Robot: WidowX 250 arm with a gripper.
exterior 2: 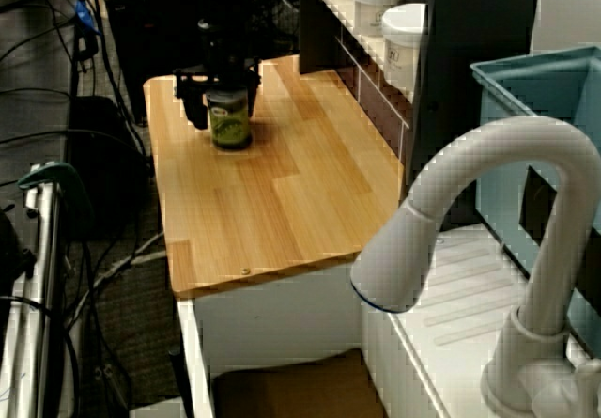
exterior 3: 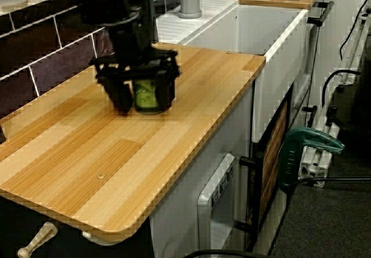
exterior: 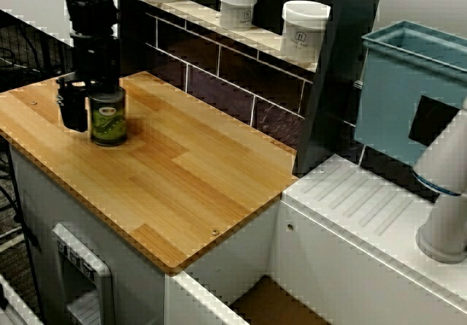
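A green-labelled can (exterior: 108, 117) stands upright on the wooden counter (exterior: 182, 179), near its far left corner. My black gripper (exterior: 91, 113) comes down over the can from above, one finger (exterior: 73, 109) on its left side and the other hidden behind it. In the view along the counter toward the sink, the can (exterior 3: 148, 94) sits between both fingers (exterior 3: 122, 98) of the gripper (exterior 3: 145, 94), which stands spread wide with its jaws close to the can's sides. From the sink end, the gripper (exterior 2: 225, 108) straddles the can (exterior 2: 230, 122) the same way.
White lidded jars (exterior: 304, 29) line the shelf above the dark tiled wall (exterior: 233, 84). A white faucet (exterior 2: 488, 211) and draining board (exterior: 365, 201) adjoin the counter's right end, with a teal bin (exterior: 408, 91) behind them. Cables and a green-handled tool (exterior 3: 307, 148) lie beyond the counter's edge.
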